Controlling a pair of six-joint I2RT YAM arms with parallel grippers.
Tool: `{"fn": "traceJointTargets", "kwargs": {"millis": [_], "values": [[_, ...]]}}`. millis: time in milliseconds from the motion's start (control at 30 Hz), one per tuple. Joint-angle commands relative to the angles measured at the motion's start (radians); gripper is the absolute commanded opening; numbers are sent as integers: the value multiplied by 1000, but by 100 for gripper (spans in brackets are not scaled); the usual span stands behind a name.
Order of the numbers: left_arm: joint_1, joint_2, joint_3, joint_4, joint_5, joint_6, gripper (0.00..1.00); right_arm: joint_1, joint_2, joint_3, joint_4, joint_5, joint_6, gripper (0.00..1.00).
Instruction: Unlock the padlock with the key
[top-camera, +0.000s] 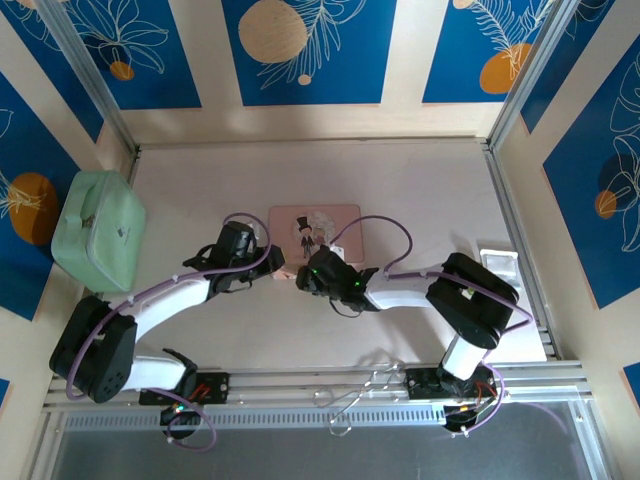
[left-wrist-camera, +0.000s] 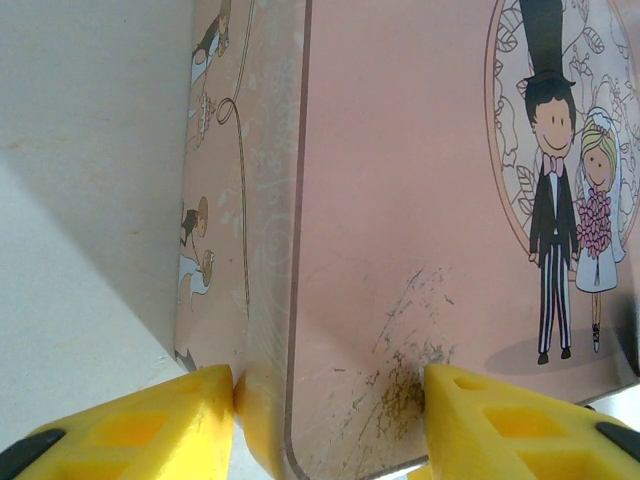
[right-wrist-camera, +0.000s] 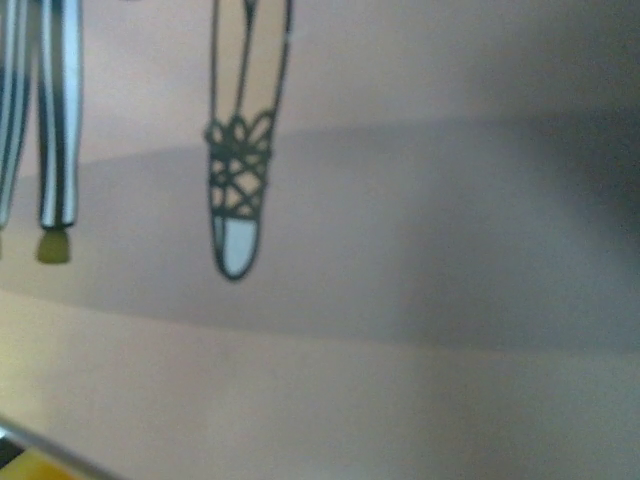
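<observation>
The pink picture box (top-camera: 315, 225) lies mid-table, its lid printed with a cartoon bride and groom. My left gripper (top-camera: 270, 265) clamps the box's front-left corner. In the left wrist view one yellow finger (left-wrist-camera: 190, 405) presses the side wall and the other finger (left-wrist-camera: 490, 415) sits on the scratched lid (left-wrist-camera: 400, 200), with the gripper (left-wrist-camera: 330, 385) straddling the corner. My right gripper (top-camera: 310, 275) hovers at the box's front edge. Its camera is pressed close to the blurred lid (right-wrist-camera: 400, 350), and only a bit of one yellow finger is in frame. The padlock and the key are hidden.
A mint-green case (top-camera: 97, 230) rests against the left wall. A small white object (top-camera: 497, 262) lies at the right edge. Loose wire hooks (top-camera: 360, 395) lie on the aluminium rail between the arm bases. Walls close in the table on three sides.
</observation>
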Motion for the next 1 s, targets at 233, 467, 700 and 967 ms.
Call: {"fn": "traceJointTargets", "kwargs": {"millis": [233,467,700,967], "values": [[12,-7,-30,-62,17,5,50,3,44,49,-87,21,-32,44],[12,-10,-38,-60,14,4,50,8,24,52,-134,37,-9,35],[12,-7,-41,-53,13,2,50,23,-28,27,-159,52,32,30],[12,-7,-50,-51,8,2,49,23,-58,9,-183,50,68,27]]}}
